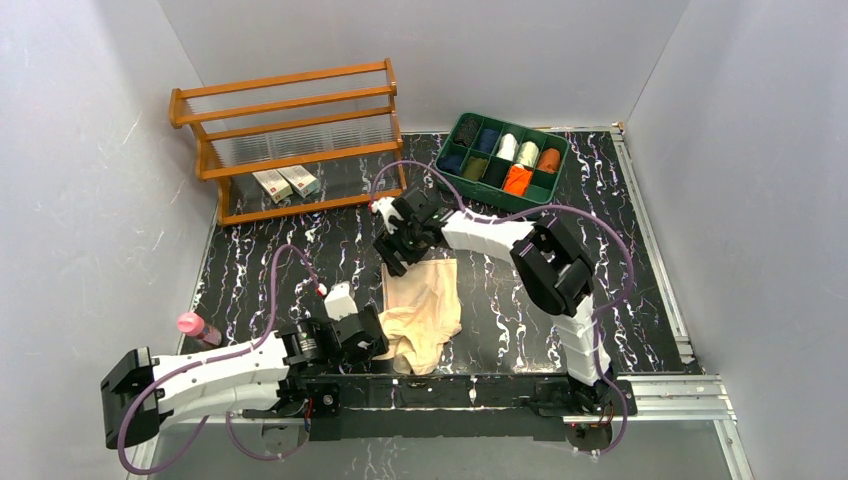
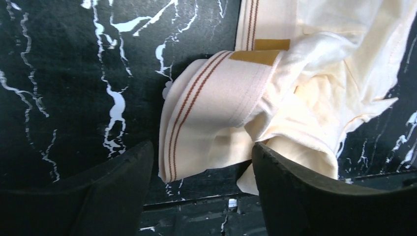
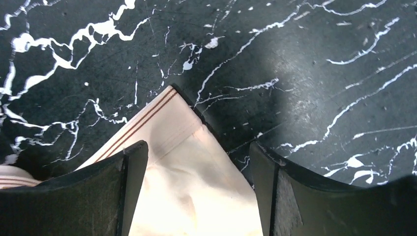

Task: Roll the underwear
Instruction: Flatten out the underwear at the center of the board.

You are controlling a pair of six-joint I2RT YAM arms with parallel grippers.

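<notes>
The pale beige underwear [image 1: 428, 308] lies on the black marbled table between both arms. Its near end is folded over, showing a waistband [image 2: 206, 113] with thin red-brown stripes. My left gripper [image 1: 384, 343] [image 2: 201, 184] is open, its fingers straddling that folded near end without pinching it. My right gripper [image 1: 396, 256] [image 3: 194, 189] is open at the far end, fingers either side of the cloth just behind the striped waistband corner [image 3: 164, 115]. A bright orange garment [image 1: 516, 180] sits in a compartment of the green tray.
A green divided tray [image 1: 447, 148] with several dark, white and orange rolls stands at the back right. A wooden rack [image 1: 290, 140] with two small boxes [image 1: 286, 183] is at the back left. A pink-capped bottle [image 1: 193, 325] lies by the left arm.
</notes>
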